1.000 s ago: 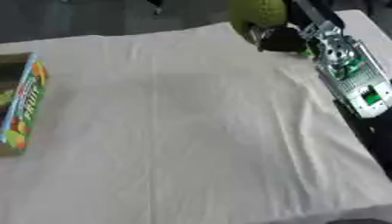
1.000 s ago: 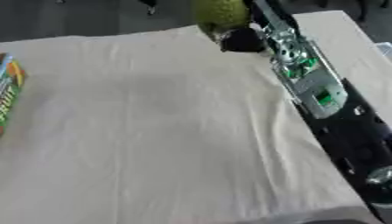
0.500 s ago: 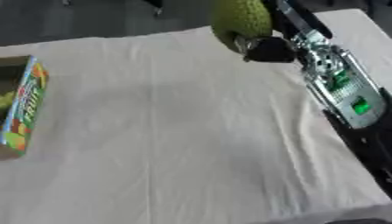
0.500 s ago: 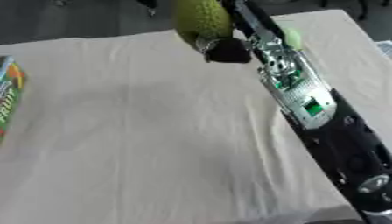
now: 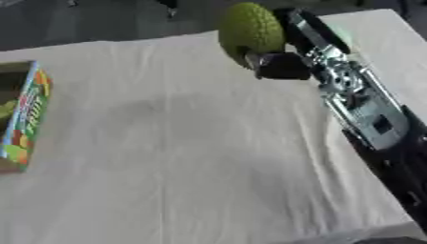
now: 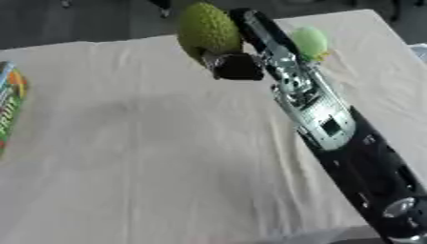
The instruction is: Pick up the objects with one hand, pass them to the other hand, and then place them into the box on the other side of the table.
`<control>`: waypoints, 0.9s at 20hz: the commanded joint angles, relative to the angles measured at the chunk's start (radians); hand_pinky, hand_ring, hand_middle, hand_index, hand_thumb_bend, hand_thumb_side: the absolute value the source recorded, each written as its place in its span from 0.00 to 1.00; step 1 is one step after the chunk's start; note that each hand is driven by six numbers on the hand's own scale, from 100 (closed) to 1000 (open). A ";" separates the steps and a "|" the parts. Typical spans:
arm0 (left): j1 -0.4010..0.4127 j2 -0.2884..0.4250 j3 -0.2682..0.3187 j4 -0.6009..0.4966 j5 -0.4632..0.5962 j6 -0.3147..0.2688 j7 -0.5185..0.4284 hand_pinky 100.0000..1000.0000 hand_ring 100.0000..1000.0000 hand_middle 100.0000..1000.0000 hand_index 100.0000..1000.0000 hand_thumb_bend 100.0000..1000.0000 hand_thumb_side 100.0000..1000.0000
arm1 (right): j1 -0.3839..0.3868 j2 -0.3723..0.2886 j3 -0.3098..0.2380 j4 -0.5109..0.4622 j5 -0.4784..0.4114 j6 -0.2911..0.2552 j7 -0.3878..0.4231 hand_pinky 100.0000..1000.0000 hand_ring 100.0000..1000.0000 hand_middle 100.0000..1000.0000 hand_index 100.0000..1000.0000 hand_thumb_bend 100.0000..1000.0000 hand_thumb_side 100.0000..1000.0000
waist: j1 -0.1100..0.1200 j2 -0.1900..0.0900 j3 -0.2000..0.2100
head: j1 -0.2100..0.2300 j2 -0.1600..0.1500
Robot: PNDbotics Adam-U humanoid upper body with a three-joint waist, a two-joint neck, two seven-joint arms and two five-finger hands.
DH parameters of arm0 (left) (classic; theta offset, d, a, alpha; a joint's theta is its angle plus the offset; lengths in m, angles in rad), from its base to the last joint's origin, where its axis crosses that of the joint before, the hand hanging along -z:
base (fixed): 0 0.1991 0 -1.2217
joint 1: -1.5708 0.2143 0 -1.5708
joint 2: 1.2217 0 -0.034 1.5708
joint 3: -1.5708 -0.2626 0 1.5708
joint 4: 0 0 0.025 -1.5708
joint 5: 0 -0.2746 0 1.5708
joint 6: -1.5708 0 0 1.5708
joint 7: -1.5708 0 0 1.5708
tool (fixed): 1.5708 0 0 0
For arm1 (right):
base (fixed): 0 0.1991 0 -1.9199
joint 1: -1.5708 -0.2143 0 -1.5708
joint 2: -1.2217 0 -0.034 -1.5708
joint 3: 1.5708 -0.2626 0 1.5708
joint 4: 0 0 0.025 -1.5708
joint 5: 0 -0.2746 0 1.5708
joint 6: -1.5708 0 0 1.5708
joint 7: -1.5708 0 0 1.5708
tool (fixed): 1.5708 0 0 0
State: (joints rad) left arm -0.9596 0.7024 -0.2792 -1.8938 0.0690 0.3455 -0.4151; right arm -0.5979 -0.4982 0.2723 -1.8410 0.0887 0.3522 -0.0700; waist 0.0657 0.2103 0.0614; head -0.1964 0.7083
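Gripping bumpy green fruit (image 5: 250, 28), right hand (image 5: 279, 64); pale green object (image 6: 310, 42) right-eye only

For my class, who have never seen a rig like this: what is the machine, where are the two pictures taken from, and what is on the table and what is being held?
Both pictures come from two side-by-side cameras in a humanoid robot's head, looking down at a table under a pale cloth. The long black and silver limb is its right arm. The right hand is curled round a bumpy green fruit, held above the cloth. A smaller pale green object lies behind the arm. At the left edge sits a colourful box. The left hand is not visible.
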 commanded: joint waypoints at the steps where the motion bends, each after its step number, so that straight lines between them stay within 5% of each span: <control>1: -0.044 0.005 -0.011 -0.058 0.003 0.007 -0.035 0.65 0.72 0.67 0.76 0.45 0.41 | -0.015 -0.004 0.005 -0.028 0.010 -0.006 0.012 0.70 0.50 0.23 0.45 0.00 0.00 | -0.002 -0.028 0.002 | 0.001 -0.009; 18: -0.175 -0.121 -0.111 -0.106 -0.004 -0.031 -0.125 0.66 0.72 0.68 0.76 0.47 0.40 | -0.004 0.021 0.053 -0.011 0.027 -0.032 0.055 0.70 0.51 0.27 0.45 0.00 0.00 | 0.001 -0.031 0.002 | 0.003 0.000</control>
State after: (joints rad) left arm -1.1140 0.5791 -0.3903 -1.9912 0.0715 0.3147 -0.5288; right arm -0.5888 -0.4721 0.3288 -1.8415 0.1105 0.3258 -0.0176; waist 0.0683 0.2042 0.0627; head -0.1945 0.7094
